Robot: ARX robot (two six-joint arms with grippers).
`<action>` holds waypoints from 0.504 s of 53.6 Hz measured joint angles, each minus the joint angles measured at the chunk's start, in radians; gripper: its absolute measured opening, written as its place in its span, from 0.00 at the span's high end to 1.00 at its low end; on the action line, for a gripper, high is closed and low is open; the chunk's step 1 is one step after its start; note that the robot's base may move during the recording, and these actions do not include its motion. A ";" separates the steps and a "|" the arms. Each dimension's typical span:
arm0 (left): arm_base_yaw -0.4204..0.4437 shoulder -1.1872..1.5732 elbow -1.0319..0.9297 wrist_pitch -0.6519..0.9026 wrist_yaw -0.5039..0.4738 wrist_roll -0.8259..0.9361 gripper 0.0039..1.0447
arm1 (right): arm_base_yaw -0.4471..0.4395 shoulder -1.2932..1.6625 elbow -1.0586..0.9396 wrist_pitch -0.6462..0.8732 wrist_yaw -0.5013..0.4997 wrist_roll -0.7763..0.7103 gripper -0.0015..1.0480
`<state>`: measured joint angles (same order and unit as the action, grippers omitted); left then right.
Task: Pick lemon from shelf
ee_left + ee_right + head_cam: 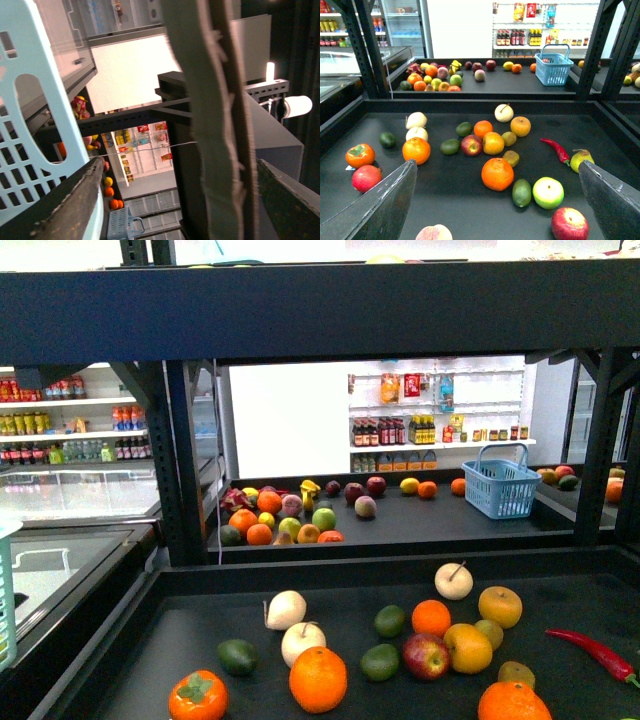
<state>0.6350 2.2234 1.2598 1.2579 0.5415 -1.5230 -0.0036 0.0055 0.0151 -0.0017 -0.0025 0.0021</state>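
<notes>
Right gripper (497, 167): jaws spread wide, nothing between them; fingers (385, 205) frame the near tray from above and behind the fruit. Likely held back and high so the whole spread stays visible before choosing

Directly ahead of it: big orange (497, 173). Beyond that, the lemon (493, 143), taken to be the yellow oval fruit in the middle cluster. It lies on the tray of the shelf (470, 106), touching a red apple (471, 145) on one side, with a small orange (483, 128) just behind. Crowded, so a clean grasp probably wants a descent from above

Round yellow fruit with stem (520, 126) sits further back; not the target. Chili (555, 150) lies off to the right, well apart

Left gripper (175, 165): holding a pale blue basket (30, 125) by its handle, with a dark post behind

Status: approach not yet begun, lemon untouched
</notes>
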 joint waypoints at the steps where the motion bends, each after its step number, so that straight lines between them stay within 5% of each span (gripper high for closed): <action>1: 0.000 -0.001 0.000 -0.016 -0.003 0.012 0.06 | 0.000 0.000 0.000 0.000 0.000 0.000 0.07; 15: 0.010 -0.096 0.000 -0.246 -0.048 0.140 0.07 | 0.000 0.000 0.000 0.000 0.000 0.000 0.07; 27: 0.035 -0.325 -0.039 -0.729 -0.185 0.512 0.07 | 0.000 0.000 0.000 0.000 0.000 0.000 0.07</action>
<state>0.6704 1.8988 1.2209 0.5289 0.3569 -1.0107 -0.0036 0.0055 0.0151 -0.0017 -0.0029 0.0021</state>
